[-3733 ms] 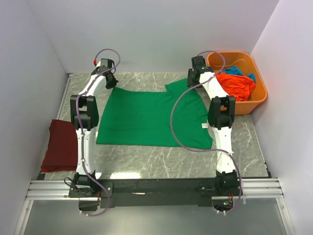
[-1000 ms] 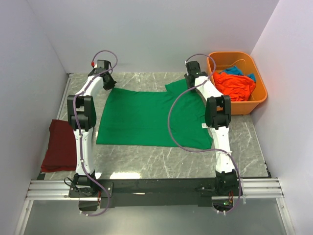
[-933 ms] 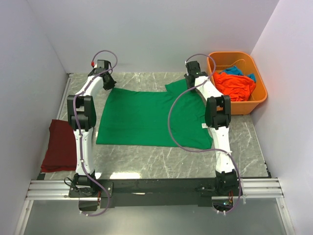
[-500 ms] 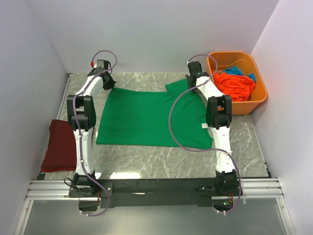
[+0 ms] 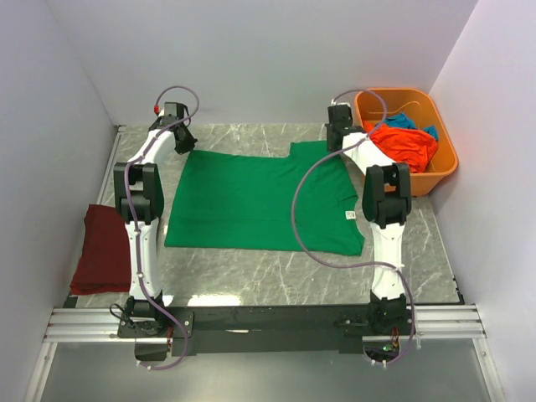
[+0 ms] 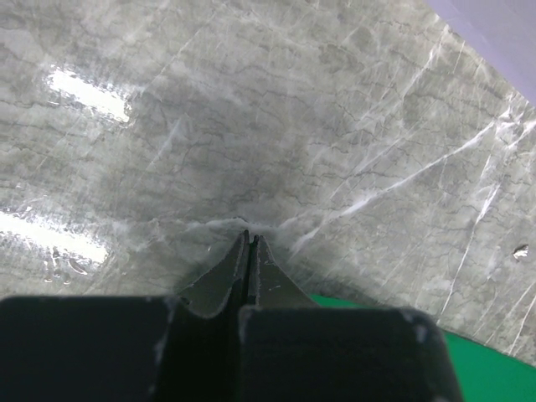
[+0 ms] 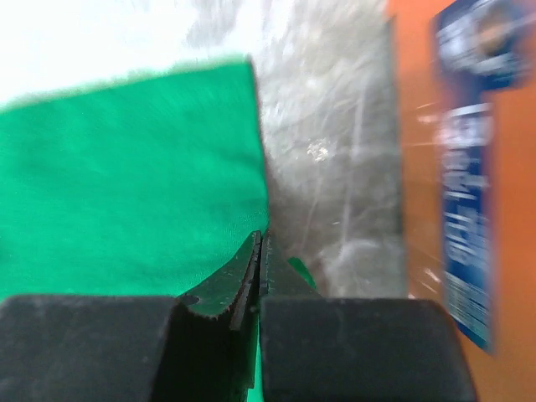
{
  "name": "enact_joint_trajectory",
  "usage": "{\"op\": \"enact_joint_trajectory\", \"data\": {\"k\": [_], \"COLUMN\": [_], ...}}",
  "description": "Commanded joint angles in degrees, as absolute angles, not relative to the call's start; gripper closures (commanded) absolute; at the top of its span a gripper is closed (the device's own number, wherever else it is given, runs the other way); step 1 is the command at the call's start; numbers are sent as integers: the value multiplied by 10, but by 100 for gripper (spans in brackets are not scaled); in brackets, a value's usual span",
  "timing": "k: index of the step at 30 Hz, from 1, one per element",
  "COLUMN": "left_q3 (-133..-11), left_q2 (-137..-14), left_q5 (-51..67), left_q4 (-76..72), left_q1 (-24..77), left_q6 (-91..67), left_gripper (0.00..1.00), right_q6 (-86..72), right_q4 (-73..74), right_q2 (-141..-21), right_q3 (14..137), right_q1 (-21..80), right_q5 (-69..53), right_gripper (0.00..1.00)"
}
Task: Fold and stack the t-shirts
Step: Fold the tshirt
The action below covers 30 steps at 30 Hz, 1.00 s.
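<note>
jaws clenched at far corners of the green t-shirt (image 5: 251, 201) (right jaws pinching cloth, left jaws touching only counter (image 6: 335, 126)): left should catch cloth before folding evenly.

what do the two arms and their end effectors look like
Both the left arm and right arm have white links with chunky black joint housings. A greyish-purple cable loops along each; the left one has a red tip. The left end effector and right end effector are black, with thin tapered fingers.
</note>
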<state>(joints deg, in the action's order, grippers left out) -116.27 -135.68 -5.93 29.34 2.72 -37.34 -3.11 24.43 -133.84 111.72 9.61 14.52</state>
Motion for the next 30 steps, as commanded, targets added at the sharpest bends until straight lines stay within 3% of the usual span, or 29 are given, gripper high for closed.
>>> {"op": "enact_joint_trajectory", "data": {"k": [1,16,30], "left_q3": [-1177,-1163,-946], "left_q2": [-1336,-1311,-1156], "left_q5": [-80,-122,-170], "left_q4": [279,303,265], "left_q1": [23,21,22], "left_q6": [-381,-396,-472], "left_gripper": [100,100,100], "right_q6": [-54,-114,-237], "right_q4": [183,151,187], "right_q2": [-1257,-1099,-960], "right_q3": [1102,927,738], "right_q1": [93,98,127], "right_q5": [173,155,182], "right_gripper": [100,100,100]}}
